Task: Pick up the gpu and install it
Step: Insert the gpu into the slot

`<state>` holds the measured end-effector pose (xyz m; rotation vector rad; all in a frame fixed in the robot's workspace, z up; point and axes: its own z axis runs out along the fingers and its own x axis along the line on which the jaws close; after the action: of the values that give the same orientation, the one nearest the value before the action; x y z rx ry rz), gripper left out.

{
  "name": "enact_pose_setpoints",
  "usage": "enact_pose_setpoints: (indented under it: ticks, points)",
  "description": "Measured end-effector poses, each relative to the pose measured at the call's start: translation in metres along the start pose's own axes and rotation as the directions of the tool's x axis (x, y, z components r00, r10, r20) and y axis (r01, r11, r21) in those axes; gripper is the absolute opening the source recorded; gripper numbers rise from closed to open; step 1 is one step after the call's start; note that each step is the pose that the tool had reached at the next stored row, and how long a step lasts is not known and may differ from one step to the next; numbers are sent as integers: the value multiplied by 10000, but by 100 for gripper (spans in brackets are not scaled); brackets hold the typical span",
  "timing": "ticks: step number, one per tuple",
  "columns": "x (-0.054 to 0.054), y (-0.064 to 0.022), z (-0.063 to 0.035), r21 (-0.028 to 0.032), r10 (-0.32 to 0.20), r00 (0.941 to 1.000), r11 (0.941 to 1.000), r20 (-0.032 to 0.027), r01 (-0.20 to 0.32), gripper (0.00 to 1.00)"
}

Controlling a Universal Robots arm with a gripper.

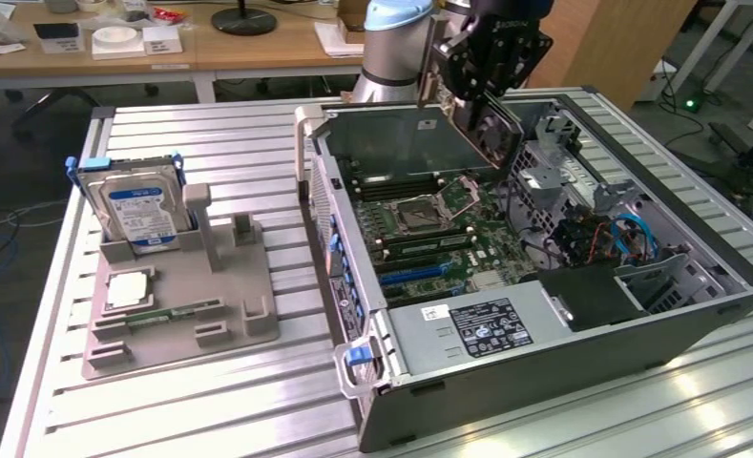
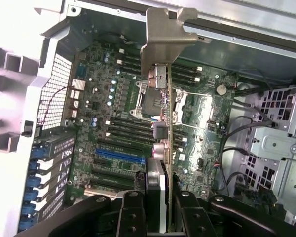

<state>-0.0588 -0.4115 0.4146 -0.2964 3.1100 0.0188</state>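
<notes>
- gpu (image 1: 491, 138): hangs on edge above the open case (image 1: 542, 382), over the back part of its cavity. It is clear of the motherboard (image 1: 440, 229) and not seated in any slot.
- Wrist view: the card is seen edge-on, with its silver bracket (image 2: 164, 37) at the end farthest from the pincer (image 2: 160, 200).
- Handling, my judgement: a thin, stiff, light card. It is fragile at the soldered parts and along the contact edge, and the bare faces are probably a little slick.
- Best hold, my judgement: across the two flat faces near one edge, away from the contacts and the bracket. That looks like where it is taken.
- Pincer: narrowed to about the card's thickness, one finger on each face, clamped on the gpu. It touches nothing else.
- Case lies on its side on the ribbed desk (image 1: 198, 153), side panel off.
</notes>
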Motion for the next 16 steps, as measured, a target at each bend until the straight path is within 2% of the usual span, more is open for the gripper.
enact_pose_setpoints:
  ticks: [16]
  points:
    - [2,-11,0,-15,-835,9965,9965,-8,835,28]
